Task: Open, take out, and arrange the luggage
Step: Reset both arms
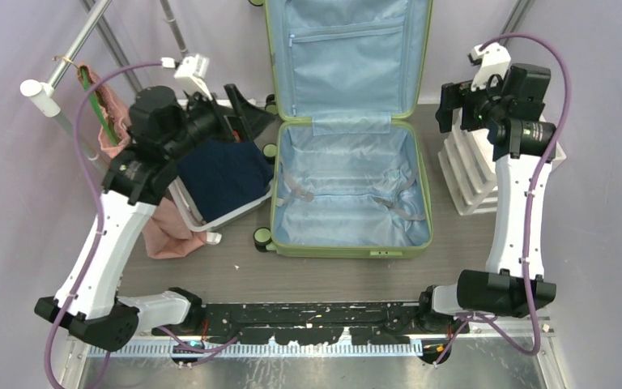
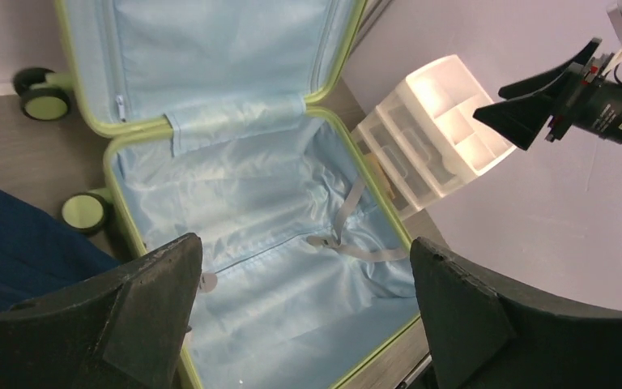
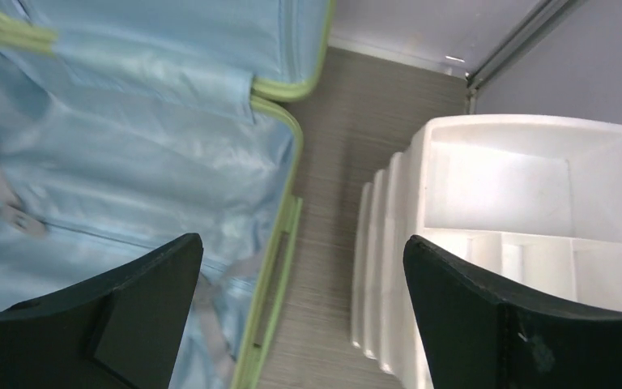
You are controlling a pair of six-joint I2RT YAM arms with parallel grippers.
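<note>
Table (image 1: pixel 308 275): grey wood-grain top, matte, w/ a metal tray (image 1: pixel 308 374) along the near edge by the arm bases. Room: plain lilac walls (image 1: pixel 16 203) left, back & right; silver poles (image 1: pixel 89 32) slant up in the back-left corner, another at back right.

Luggage (image 1: pixel 348 211) sits mid-table, open: base flat on the table, lid stood up vs the back wall. Pale blue lining inside, zip pocket on the lid, grey straps lying loose across the base. Green wheels (image 1: pixel 263 237) on its left side.

Just beside it on the left: white basket (image 1: pixel 190 215) holding navy cloth (image 1: pixel 223 174). Pink cloth (image 1: pixel 166 235) lies at the basket's left, partly under the left arm. Right of the luggage, near but apart: white drawer unit (image 1: pixel 466 174), top tray split into compartments.

Left tool (image 2: pixel 304 251) hangs over the basket's back-right corner, fingers spread wide, nothing btw them. Right tool (image 3: pixel 304 243) is up over the strip of table btw luggage & drawer unit, fingers wide apart too, gripping nothing.
</note>
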